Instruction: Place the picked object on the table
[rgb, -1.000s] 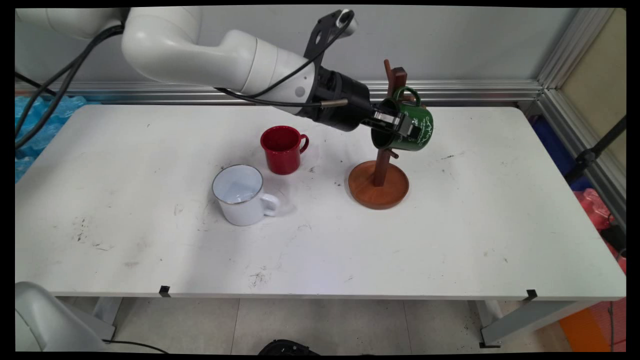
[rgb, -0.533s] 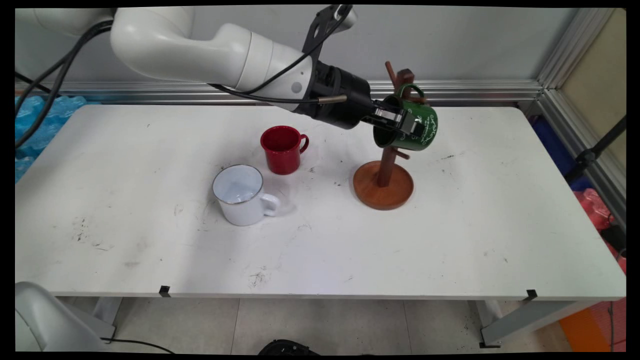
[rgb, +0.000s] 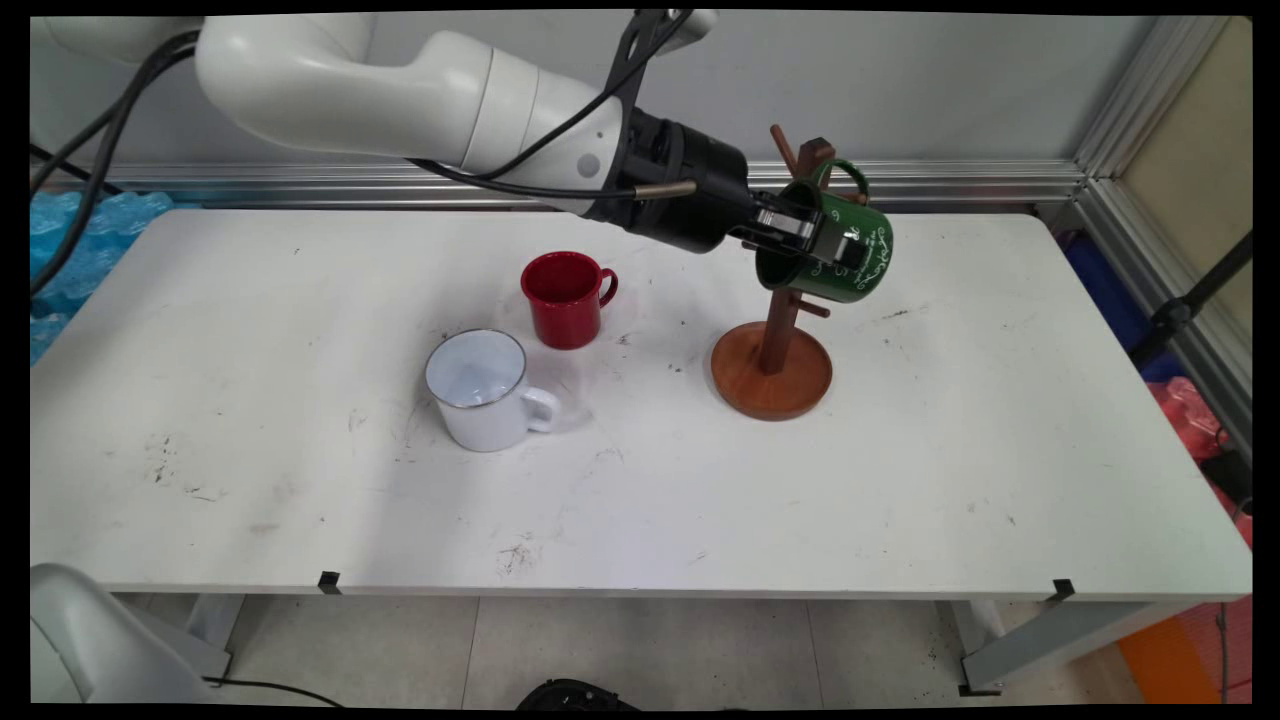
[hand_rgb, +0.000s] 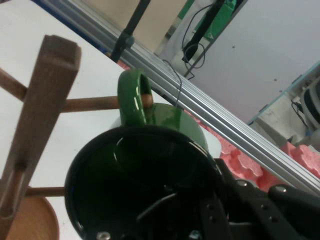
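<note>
Gripper: the black two-finger gripper (rgb: 812, 235) is closed on the rim wall of the green enamel mug (rgb: 838, 262), one finger being inside the mug and one outside; the mug is held tilted, its mouth turned toward the arm

Green mug: it is carried in the air beside the top of the wooden mug tree (rgb: 771, 354); in the hand view its handle (hand_rgb: 131, 97) is threaded on a horizontal peg (hand_rgb: 90, 103), whose tip is seen through the loop

Mug tree: the round base is standing on the white table (rgb: 900, 480), at about 3 o'clock from the red mug (rgb: 564, 298); the post is seen leaning a little

Other mugs: the white mug (rgb: 484, 389) is at about 7 o'clock from the red one, near it but apart from it; both are upright

Risk: the tree is light and is not fixed, so it may be dragged or tipped if the mug is pushed sideways against the peg

Risk: if the grip is released before the handle is seated fully on the peg, the mug could slide off and fall on the table
</note>
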